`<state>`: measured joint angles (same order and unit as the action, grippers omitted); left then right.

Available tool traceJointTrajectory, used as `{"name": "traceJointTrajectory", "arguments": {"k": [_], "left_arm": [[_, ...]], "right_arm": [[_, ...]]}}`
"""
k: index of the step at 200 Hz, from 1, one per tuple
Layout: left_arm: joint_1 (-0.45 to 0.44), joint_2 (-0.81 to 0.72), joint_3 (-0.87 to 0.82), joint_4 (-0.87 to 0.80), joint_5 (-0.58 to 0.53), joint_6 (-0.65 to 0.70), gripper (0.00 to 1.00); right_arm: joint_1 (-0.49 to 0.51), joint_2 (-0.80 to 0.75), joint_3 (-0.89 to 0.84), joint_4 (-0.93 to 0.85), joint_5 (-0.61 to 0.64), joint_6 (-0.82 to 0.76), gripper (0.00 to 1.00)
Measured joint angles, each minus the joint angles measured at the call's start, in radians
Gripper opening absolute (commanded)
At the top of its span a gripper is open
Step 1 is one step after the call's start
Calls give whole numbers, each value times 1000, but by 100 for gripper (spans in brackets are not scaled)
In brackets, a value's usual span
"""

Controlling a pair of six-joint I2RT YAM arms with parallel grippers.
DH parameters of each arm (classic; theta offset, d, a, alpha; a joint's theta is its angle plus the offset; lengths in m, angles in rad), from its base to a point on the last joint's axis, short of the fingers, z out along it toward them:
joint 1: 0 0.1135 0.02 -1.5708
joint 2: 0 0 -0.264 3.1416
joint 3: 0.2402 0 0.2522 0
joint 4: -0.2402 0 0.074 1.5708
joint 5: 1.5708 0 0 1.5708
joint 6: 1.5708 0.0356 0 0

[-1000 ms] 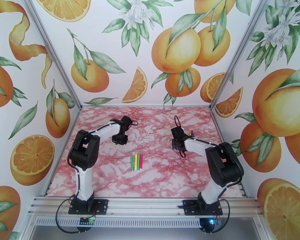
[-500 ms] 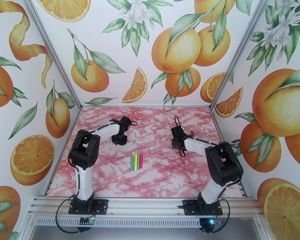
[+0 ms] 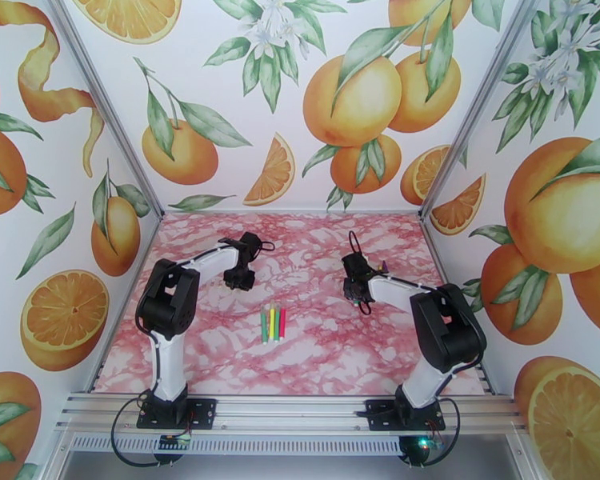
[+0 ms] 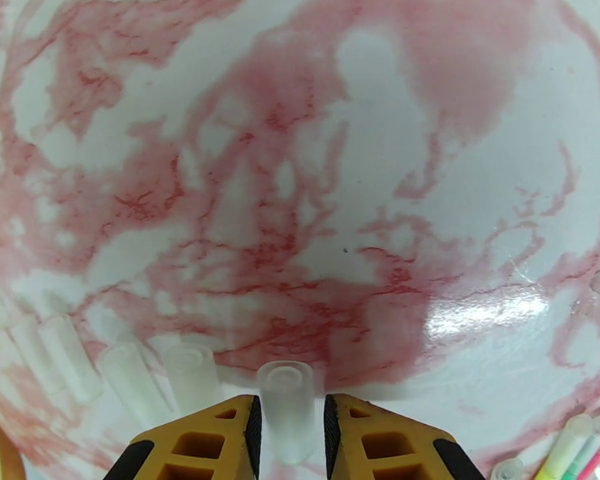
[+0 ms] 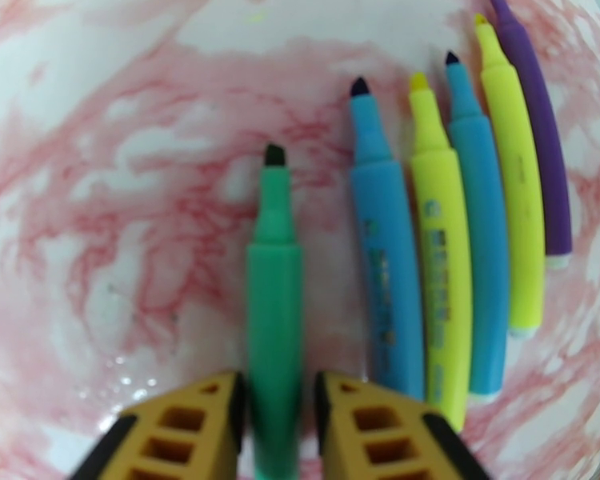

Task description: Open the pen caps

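Moved: little; both arms sit as before.
Left gripper: barely parted around clear cap, sorted beside cap row, left.
Right gripper: barely parted around green pen, beside bare pens, right.
Yours next: capped pens, centre.

In the left wrist view the clear cap between the fingers of the left gripper ends just above the bottom edge, and whether the pads press it is unclear; the row of clear caps beside it is blurred, its leftmost cut by the edge, and a few markers in the lower right corner are cut down to their ends. In the right wrist view the green marker is blurred between the fingers of the right gripper and cut by the bottom edge — grip or gap, hard to say — while the purple marker loses its tip at the top edge. From above, the central markers are too small to tell capped from bare
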<state>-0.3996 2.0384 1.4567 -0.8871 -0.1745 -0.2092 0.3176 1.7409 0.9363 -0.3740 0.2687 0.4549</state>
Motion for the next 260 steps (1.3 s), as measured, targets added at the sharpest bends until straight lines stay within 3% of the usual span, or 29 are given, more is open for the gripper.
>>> {"name": "traceJointTrajectory", "arguments": {"k": [32,69,115,176,260], "left_arm": [[0,-44,-3,5,13,1,39],[0,-136,-9,40,20,3,41],[0,-216,-62,116,56,8,58],[8,-332,-198,260,154,6,64],[104,-401,-285,397,262,-27,66]], "right_arm": [[0,-48,0,-14,-8,-24,41],[3,-162,-8,-6,-64,-68,45],[55,-249,-14,22,-149,-98,48],[215,-247,17,27,-207,-117,49],[375,-142,65,41,-264,-108,49]]}}
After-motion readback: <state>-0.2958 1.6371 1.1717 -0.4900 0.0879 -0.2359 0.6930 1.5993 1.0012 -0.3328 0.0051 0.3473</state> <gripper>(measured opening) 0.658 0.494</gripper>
